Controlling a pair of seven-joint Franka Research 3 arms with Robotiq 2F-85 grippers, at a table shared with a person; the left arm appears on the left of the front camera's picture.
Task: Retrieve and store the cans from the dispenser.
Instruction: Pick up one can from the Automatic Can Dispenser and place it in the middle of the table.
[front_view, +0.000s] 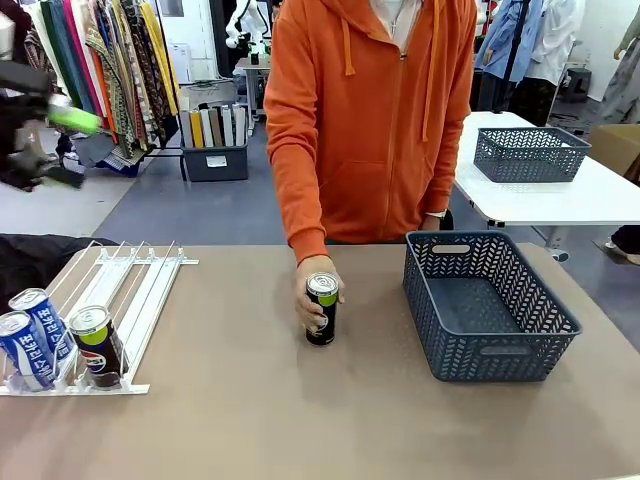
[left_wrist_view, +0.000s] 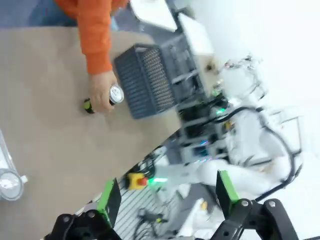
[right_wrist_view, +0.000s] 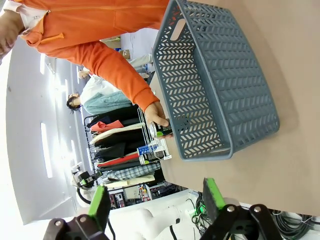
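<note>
A person's hand (front_view: 310, 298) grips a black can (front_view: 322, 318) upright at the middle of the surface (front_view: 250, 420). Three more cans (front_view: 95, 345) lean at the near end of the dispenser (front_view: 130, 290), by the surface's left edge. An empty basket (front_view: 495, 365) sits near the right edge. The robot's left hand (left_wrist_view: 167, 200) and right hand (right_wrist_view: 155, 200) are both spread and empty, raised off the surface. The cans look smooth, stiff-walled yet dentable, likely slippery; a mid-body grip seems best.
</note>
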